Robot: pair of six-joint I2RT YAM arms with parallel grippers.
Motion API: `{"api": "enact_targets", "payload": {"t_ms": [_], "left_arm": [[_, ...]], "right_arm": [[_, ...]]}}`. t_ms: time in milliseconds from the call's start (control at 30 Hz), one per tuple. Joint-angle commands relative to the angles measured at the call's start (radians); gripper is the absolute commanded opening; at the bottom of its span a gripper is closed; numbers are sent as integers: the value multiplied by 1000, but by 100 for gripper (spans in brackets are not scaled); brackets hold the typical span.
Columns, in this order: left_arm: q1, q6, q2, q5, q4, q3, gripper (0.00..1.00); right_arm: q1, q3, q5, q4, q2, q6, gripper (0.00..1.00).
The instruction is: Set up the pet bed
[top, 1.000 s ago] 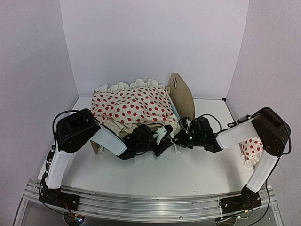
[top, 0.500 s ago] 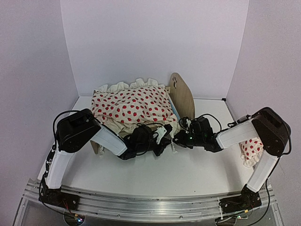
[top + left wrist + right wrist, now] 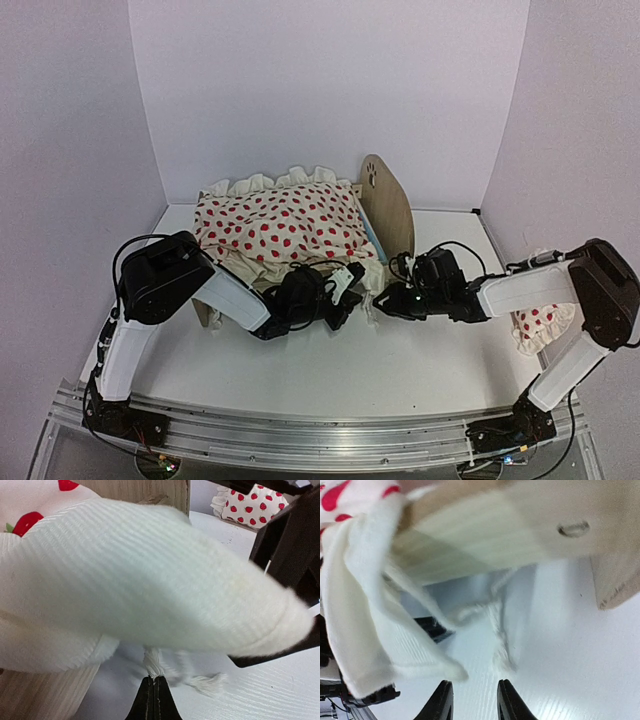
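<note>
**Ben:** Where is the pet bed (image 3: pixel 392 222)?

**Mia:** It's on the white tabletop (image 3: pixel 330 370), at the back, about in the middle. The big dotty duvet (image 3: pixel 275 225) lies all over it, so I can't see the mattress.

**Ben:** And the two arms?

**Mia:** Both reach in at the front of the bed, near its right end. They are very close to each other. The little dotty pillow (image 3: pixel 535 318) sits far over on the right, well apart from the bed, just beside the right arm.

**Ben:** What are the tools holding?

**Mia:** The left tool (image 3: pixel 153 702) is pinched tight. A white string (image 3: pixel 152 662) comes right out of its tips, so I think it is grasping that string. The right tool (image 3: pixel 472 702) is grasping nothing. Its two fingers stand apart with only bare tabletop between them.

**Ben:** What could go wrong?

**Mia:** I think the string hangs from the edge of the duvet. If the left tool tugs hard, the duvet could slide off. The bed looks light, so it might get dragged along too. The two tools could also bump, since they are so close. And the right arm could knock the pillow if it swings out.

**Ben:** Which way does the bed point?

**Mia:** Its long side runs left to right across the tabletop. The tall headboard (image 3: pixel 380 200) with the paw hole (image 3: pixel 374 181) stands upright at the right end. So the head is on the right arm's side and the foot is on the left.
</note>
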Motion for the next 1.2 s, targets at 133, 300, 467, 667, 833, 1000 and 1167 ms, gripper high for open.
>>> {"api": "enact_targets", "payload": {"t_ms": [133,300,467,667,833,1000,1167], "left_arm": [[2,11,-57,-14,22,-18,0],[2,14,-55,-23,25,-18,0],[3,28,-62,-32,23,-23,0],[2,30,-71,-33,23,-38,0],[4,30,-76,-32,28,-46,0],[10,31,-82,-33,32,-48,0],[18,53,-92,-34,23,-55,0]], "right_arm": [[0,-78,98,-73,-57,-54,41],[108,-56,244,-13,6,-232,49],[176,-2,312,112,121,-242,60],[220,77,455,127,230,-226,63],[220,110,453,131,275,-223,63],[221,82,497,110,308,-159,36],[218,-44,578,78,190,-86,0]]}}
